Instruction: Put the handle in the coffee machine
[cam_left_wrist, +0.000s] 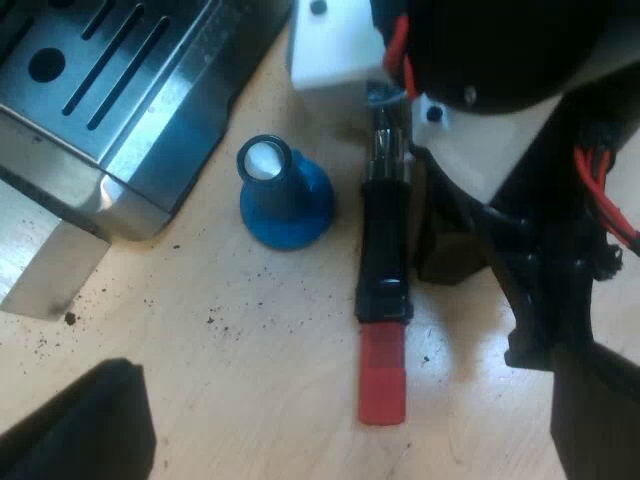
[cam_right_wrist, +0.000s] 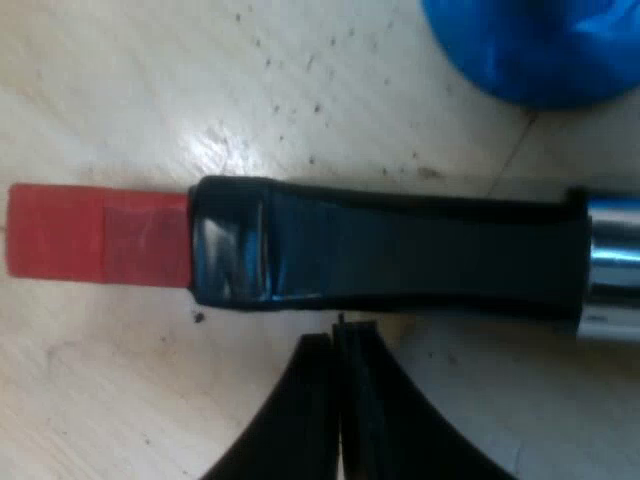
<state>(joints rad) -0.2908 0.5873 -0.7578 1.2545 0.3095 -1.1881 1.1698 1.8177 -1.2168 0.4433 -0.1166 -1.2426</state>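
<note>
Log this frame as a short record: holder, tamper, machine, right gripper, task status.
holder: loose, lying flat on the table, red end free
tamper: blue, standing on the table between holder and espresso machine, touching neither
right gripper: shut, tips close beside the dark handle, not around it
table: wood, with dark specks scattered
task status: holder not yet in machine
</note>
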